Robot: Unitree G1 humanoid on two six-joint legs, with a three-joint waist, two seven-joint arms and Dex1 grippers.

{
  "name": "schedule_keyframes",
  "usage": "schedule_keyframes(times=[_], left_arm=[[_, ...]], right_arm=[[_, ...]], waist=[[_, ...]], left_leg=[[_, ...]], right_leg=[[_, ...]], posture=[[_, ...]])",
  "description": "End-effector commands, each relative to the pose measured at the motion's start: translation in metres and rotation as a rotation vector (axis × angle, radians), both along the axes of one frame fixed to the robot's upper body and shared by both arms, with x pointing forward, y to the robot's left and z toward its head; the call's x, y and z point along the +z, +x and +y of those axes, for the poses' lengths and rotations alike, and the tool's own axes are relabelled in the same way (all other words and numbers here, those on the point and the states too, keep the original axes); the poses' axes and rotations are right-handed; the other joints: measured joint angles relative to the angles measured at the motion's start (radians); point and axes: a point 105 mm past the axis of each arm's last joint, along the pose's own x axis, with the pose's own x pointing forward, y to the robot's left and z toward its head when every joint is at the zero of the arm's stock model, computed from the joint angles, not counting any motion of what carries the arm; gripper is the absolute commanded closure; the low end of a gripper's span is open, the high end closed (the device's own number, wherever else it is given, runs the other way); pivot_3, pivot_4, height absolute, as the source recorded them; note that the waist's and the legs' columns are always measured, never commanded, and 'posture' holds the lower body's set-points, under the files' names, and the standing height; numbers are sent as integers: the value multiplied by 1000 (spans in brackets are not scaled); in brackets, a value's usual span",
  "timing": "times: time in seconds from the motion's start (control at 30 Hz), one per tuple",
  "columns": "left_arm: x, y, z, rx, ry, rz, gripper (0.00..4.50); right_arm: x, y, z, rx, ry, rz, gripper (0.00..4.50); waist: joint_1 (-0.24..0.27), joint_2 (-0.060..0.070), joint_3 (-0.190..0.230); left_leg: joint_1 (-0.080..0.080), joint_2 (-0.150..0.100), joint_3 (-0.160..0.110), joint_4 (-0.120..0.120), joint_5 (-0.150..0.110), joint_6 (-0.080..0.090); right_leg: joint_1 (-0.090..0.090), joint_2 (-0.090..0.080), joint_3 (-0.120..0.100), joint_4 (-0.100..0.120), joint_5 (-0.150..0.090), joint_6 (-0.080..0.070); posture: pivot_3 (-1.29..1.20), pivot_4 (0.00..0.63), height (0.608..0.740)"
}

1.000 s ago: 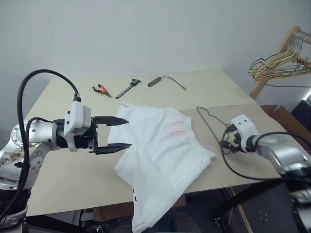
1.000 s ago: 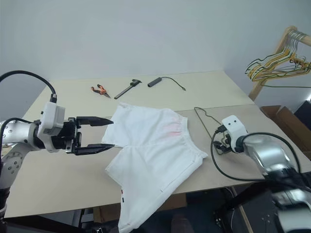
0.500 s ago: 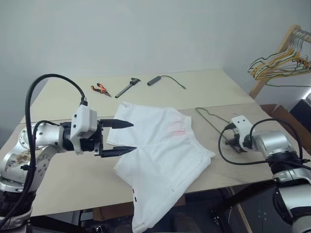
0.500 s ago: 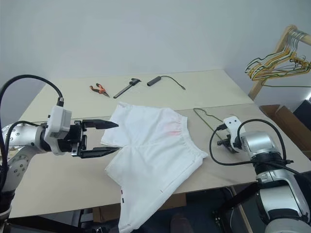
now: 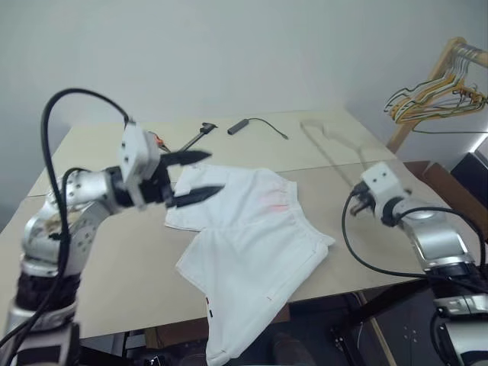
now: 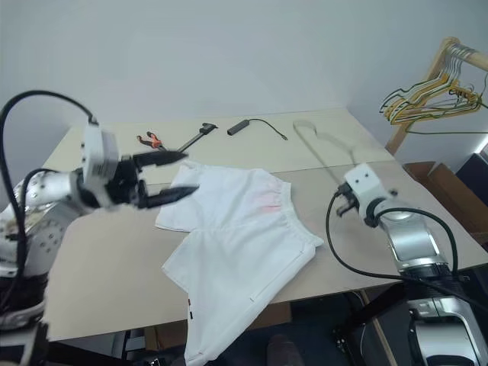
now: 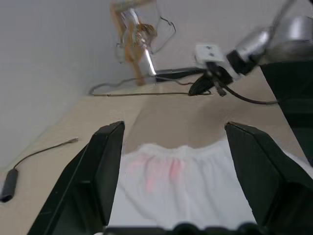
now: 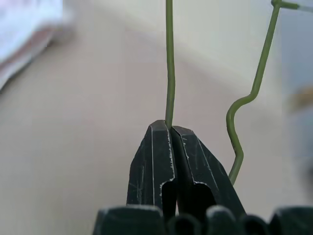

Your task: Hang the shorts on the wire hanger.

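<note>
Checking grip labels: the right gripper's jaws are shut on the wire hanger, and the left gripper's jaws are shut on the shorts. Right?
Half right. The right gripper is shut on the wire hanger, as the right wrist view shows. The left gripper is open above the shorts, holding nothing, as the left wrist view shows.

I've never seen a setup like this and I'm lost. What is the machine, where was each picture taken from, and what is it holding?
It is a two-armed humanoid robot. The two wide pictures come from its head, looking down over a table. The two close-ups come from cameras on its wrists, looking along the black fingers. White shorts lie on the table, one leg hanging over the near edge; pliers and small tools lie farther back. The right gripper is shut on a thin wire hanger, raised off the table. The left gripper is open above the shorts, holding nothing.
</note>
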Motion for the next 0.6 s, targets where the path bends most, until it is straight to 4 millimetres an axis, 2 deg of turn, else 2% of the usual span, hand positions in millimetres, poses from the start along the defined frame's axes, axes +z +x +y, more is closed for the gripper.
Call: schedule_keyframes(times=[0.03,0.1,0.23,0.33,0.47,0.6], left_arm=[[14,19,3,72,-71,48,956],[19,24,3,45,-79,91,956],[23,31,5,-7,-34,151,956],[12,32,1,-70,50,195,956],[-11,25,-8,-202,179,237,956],[-30,25,-18,-263,266,269,956]], right_arm=[[37,-13,30,231,-406,-329,4460],[34,-18,35,335,-656,-413,4460],[34,-20,39,442,-872,-550,4460],[42,-20,46,489,-908,-632,4460],[49,-21,56,532,-900,-657,4460],[60,-22,66,556,-890,-695,4460]], waist=[[-7,0,0],[-22,0,0],[-52,0,0],[-79,0,0],[-106,0,0],[-116,0,0]], left_leg=[[0,0,0,0,0,0],[0,0,0,0,0,0],[0,-1,1,0,0,0],[1,-1,1,0,0,0],[1,-1,0,0,0,0],[1,-1,0,0,0,0]], right_leg=[[0,0,0,0,0,0],[-1,0,0,-1,0,0],[-1,-1,1,0,0,0],[-1,-1,2,0,0,0],[1,-1,2,0,0,0],[1,-1,2,0,0,0]], posture=[[-175,0,740],[-192,0,740],[-202,0,740],[-206,0,740],[-208,0,740],[-212,0,740]])
